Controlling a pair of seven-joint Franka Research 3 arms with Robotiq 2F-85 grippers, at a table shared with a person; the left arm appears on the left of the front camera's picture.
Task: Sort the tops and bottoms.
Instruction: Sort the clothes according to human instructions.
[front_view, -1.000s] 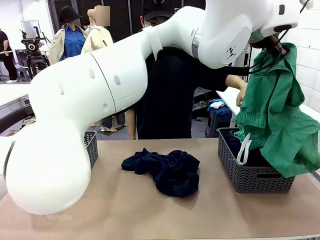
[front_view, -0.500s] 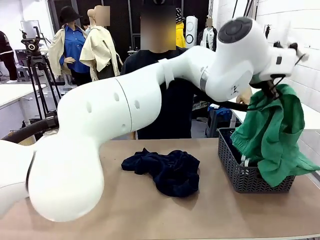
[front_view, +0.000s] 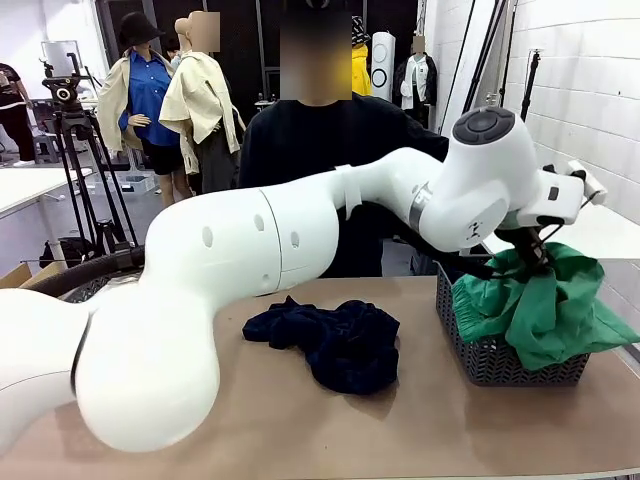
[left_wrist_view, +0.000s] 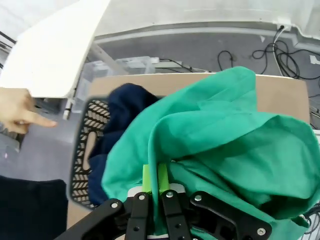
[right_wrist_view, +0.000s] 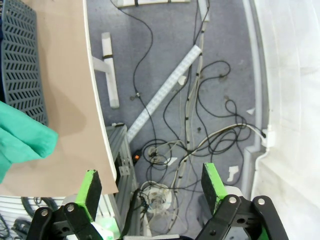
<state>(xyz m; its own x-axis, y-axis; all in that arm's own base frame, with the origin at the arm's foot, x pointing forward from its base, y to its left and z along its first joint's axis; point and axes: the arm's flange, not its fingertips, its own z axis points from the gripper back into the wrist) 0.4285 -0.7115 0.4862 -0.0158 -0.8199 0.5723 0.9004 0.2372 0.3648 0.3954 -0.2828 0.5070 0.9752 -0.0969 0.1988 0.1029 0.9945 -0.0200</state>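
From the front, the left hand (front_view: 530, 252) is clenched on the green garment (front_view: 535, 310), which is bunched directly below it and piled over the grey basket (front_view: 490, 362) — this looks like the placing step. The dark blue garment (front_view: 330, 340) lies on the bench (front_view: 250, 420), well off toward the hand's own arm side.

In the left wrist view, the pads (left_wrist_view: 155, 176) are pinched on a fold of green cloth; dark clothing (left_wrist_view: 115, 125) sits beyond it in the basket. Next comes letting go and lifting clear without dragging cloth out.

In the right wrist view, the right hand (right_wrist_view: 150, 187) is released — jaws wide, holding nothing, out past the bench edge above floor cables (right_wrist_view: 200, 100).
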